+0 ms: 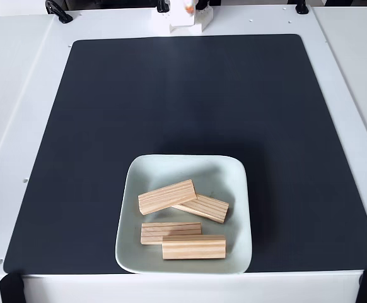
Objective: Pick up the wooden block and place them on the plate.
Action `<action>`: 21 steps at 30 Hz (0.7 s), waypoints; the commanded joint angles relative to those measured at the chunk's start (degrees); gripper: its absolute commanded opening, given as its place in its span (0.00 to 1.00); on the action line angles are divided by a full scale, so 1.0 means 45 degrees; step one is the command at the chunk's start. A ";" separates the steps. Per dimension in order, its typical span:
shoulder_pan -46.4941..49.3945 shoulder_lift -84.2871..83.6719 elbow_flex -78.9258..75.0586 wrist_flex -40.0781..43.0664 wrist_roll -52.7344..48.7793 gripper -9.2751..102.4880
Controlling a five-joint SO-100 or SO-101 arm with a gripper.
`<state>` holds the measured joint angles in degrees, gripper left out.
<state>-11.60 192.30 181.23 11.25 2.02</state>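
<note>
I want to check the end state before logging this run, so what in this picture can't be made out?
- The arm: in the fixed view the top edge cuts it off, leaving a white base; the gripper's state cannot be judged.
- The pale wooden block in the glossy mint-white square plate: partly covered by the block leaning across it.
- The rear low block: its near side is hidden by the front one.

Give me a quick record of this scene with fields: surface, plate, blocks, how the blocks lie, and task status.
surface: black mat on a white table
plate: pale square plate, near the mat's front edge
blocks: four wooden blocks, all inside the plate
arrangement: two overlapping pairs, upper pair crossed, lower pair roughly parallel
arm: base at the far edge
task status: no blocks left on the mat
</note>
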 commanded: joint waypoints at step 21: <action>0.0195 0.0293 0.0059 0.7539 0.0039 0.09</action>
<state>-10.99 192.92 181.23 45.00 2.02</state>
